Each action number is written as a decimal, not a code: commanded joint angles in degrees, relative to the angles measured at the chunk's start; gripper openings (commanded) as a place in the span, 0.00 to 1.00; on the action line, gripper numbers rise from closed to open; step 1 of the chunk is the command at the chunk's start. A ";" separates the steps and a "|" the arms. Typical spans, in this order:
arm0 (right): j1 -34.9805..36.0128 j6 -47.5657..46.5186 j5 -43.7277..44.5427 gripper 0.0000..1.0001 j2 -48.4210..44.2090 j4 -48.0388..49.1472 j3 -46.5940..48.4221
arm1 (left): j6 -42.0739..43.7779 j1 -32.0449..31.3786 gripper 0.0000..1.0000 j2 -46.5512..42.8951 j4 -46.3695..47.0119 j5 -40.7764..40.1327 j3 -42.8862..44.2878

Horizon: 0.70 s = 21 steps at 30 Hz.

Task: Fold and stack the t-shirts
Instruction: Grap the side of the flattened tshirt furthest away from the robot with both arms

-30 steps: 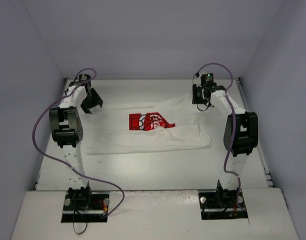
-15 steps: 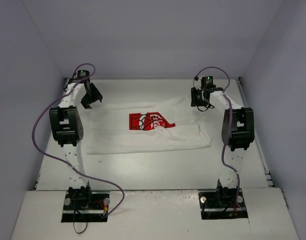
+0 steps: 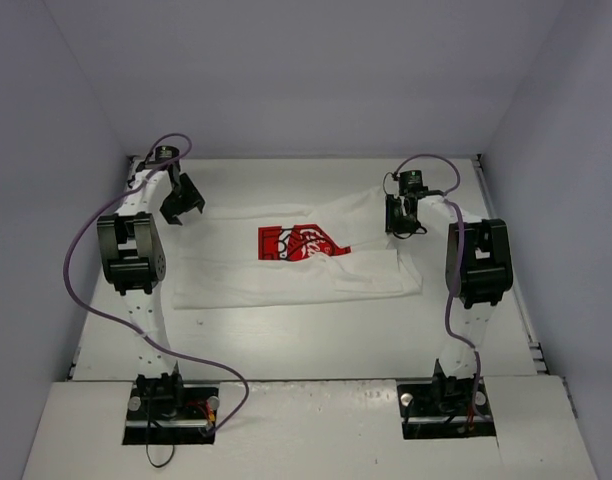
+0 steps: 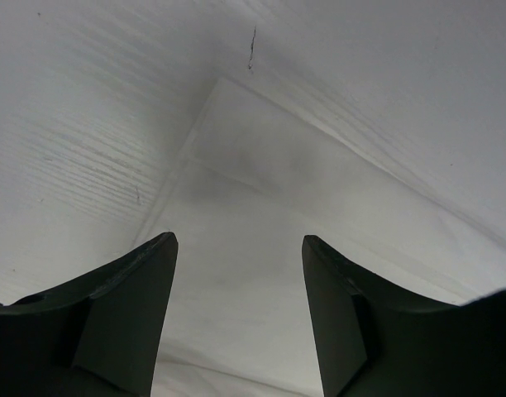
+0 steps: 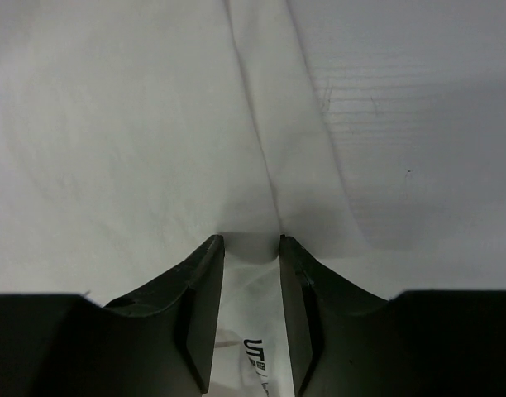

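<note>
Nearest us it's just the white surface [image 3: 316,340], then the t-shirt [image 3: 286,280] lying mid-surface as a wide band, with the red print [image 3: 298,242] face up on its far half. We'd call it partway. Some folding looks done along the near side, but it's nowhere near a compact packet. We only see one shirt, so no stacking yet.

Along the far edge, the left tool [image 3: 183,205] hangs over the shirt's far-left corner and the right tool [image 3: 404,222] sits over the far-right one.

The overhead view gives us the layout but not the jaws. The left wrist view fills that in: jaws spread wide, nothing between them, a cloth corner below. The right wrist view shows jaws nearly together over a ridge of cloth, plus a small printed tag [image 5: 255,351] the overhead misses. Whether they're actually pinching fabric, we can't tell.
</note>
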 commanded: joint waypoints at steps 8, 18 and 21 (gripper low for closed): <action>0.89 2.06 3.22 0.37 -3.31 1.82 0.96 | 0.23 0.45 0.58 -2.45 0.48 -1.52 4.10; 1.92 1.47 2.91 0.10 -2.39 1.83 2.01 | -0.22 0.45 0.58 1.27 0.44 -2.21 6.84; 2.12 1.20 2.91 0.03 -2.53 1.83 2.20 | -0.63 0.38 0.58 1.60 0.39 -3.29 6.83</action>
